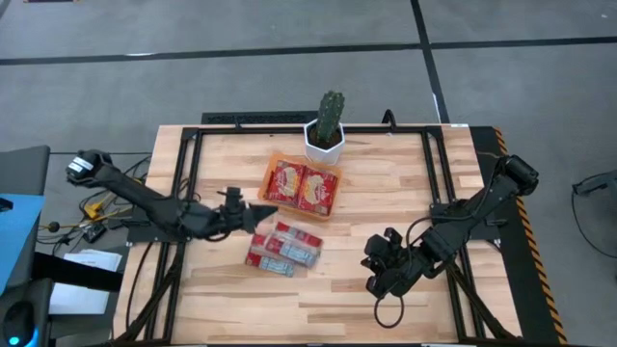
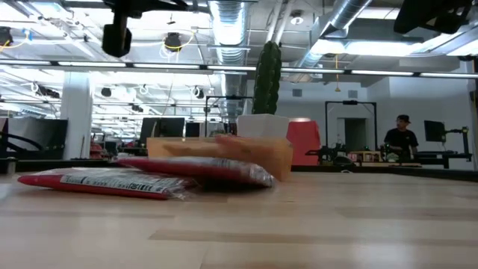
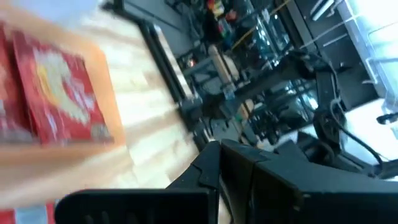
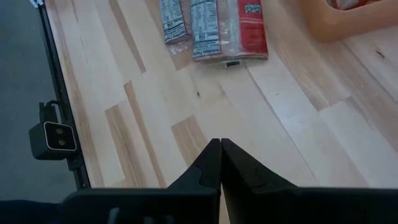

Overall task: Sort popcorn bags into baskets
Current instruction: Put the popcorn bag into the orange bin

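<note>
Popcorn bags (image 1: 304, 186) lay in two groups when you looked down from the high view: two sat side by side in the orange basket (image 1: 272, 170) at the centre of the frame, and a small loose cluster (image 1: 283, 249) lay on the wooden table (image 1: 337, 289) just below and left of it. Directly above the basket stood the white pot with a cactus (image 1: 326, 135), close to the basket's upper right corner. Your left gripper (image 1: 264, 212) reached in from the left, its tip just beside the basket's lower left corner and above the loose cluster; its fingers looked pressed together. Your right gripper (image 1: 376, 273) rested at lower right, well apart from every packet.

At table height in the low view, you saw the loose packets (image 2: 149, 178) lying flat at left, the basket (image 2: 276, 155) behind them, and the cactus pot (image 2: 263, 123) rising behind the basket. A person (image 2: 402, 138) stood far back in the room at right.

Your left wrist view showed the left gripper's fingers (image 3: 214, 165) closed tip to tip, holding nothing, with a bag (image 3: 59, 93) in the basket (image 3: 106, 87) at upper left, though blurred.

Your right wrist view showed the right gripper (image 4: 220, 149) shut to a point over bare wood, the loose packets (image 4: 214, 28) at the top centre and a basket corner (image 4: 329, 25) at upper right. A small camera (image 4: 53, 137) sat on the table's edge at left.
</note>
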